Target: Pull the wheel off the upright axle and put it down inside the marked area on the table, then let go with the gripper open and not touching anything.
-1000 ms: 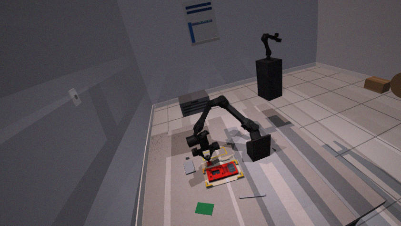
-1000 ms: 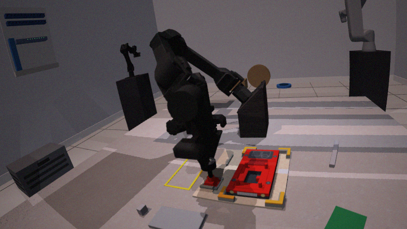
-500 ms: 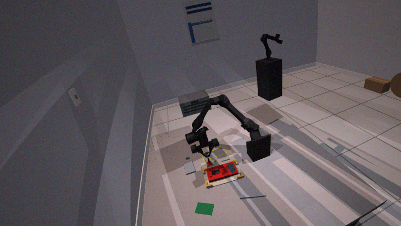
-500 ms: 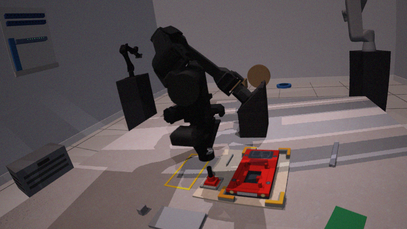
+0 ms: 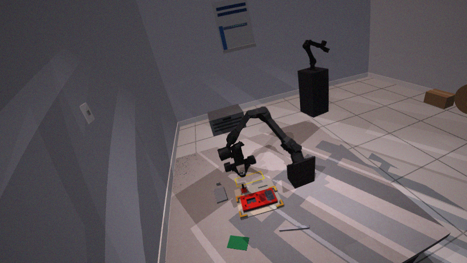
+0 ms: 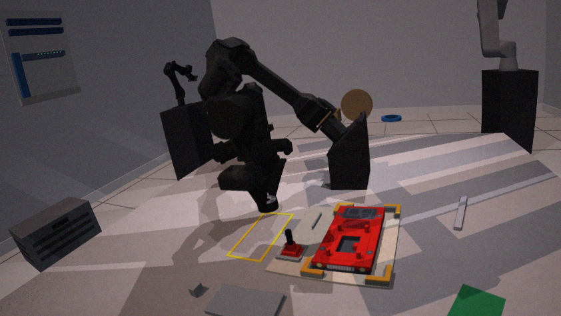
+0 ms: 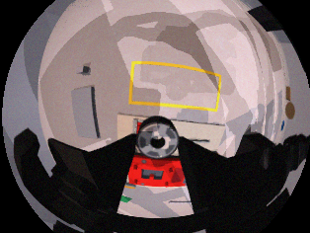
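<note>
My gripper (image 5: pixel 242 173) (image 6: pixel 268 203) is shut on the wheel (image 7: pixel 157 140), a black tyre with a grey hub and a hole in its middle. The wheel is off the axle and held in the air, level, near the marked area's edge in the exterior view. The upright axle (image 5: pixel 243 186) (image 6: pixel 289 237) stands bare on its red block, in front of the gripper. The marked area is a yellow outline (image 5: pixel 249 183) (image 6: pixel 244 259) (image 7: pixel 174 107) on the table, beside the axle's board. In the wrist view the wheel hides the axle.
A red car chassis (image 5: pixel 258 203) (image 6: pixel 372 235) (image 7: pixel 170 179) lies on the board between orange corner brackets. A grey plate (image 5: pixel 221 193) (image 6: pixel 247 300) (image 7: pixel 85 113) and a small grey bracket (image 6: pixel 197 289) lie beside it. A green sheet (image 5: pixel 238 242) (image 6: pixel 476 302) and a thin bar (image 5: pixel 294 228) (image 6: pixel 460 213) lie farther out.
</note>
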Tool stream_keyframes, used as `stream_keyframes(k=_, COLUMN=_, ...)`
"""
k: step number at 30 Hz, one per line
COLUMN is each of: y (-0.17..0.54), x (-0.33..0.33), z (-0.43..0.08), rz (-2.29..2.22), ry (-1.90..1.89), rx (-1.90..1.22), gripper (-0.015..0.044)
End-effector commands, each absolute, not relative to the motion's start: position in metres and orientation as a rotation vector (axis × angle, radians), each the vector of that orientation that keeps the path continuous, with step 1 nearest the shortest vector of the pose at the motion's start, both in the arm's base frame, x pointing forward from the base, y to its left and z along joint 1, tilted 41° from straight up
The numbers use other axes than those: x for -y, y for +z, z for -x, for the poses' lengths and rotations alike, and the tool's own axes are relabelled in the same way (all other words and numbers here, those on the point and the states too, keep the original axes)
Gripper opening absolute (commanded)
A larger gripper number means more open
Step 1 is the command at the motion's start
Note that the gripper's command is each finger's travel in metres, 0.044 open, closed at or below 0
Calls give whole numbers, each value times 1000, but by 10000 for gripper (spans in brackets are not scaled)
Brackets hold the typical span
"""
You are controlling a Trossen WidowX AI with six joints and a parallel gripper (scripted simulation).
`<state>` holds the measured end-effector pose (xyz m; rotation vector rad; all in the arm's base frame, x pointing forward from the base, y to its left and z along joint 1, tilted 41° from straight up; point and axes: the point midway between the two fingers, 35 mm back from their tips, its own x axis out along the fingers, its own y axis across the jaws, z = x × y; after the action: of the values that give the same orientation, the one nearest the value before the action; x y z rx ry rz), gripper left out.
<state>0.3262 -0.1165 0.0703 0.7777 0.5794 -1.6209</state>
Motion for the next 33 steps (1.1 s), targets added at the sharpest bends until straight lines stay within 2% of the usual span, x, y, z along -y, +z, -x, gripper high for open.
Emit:
stream_keyframes(k=1, y=81, x=127, z=-313, rz=-771, ry=-1624, rx=-579, gripper=0)
stream_keyframes(k=16, y=107, x=148, z=-277, rz=-769, ry=-1626, rx=-576, gripper=0)
stream_keyframes(k=33, y=61, x=188, z=-274, rz=-770, ry=-1626, rx=-576, gripper=0)
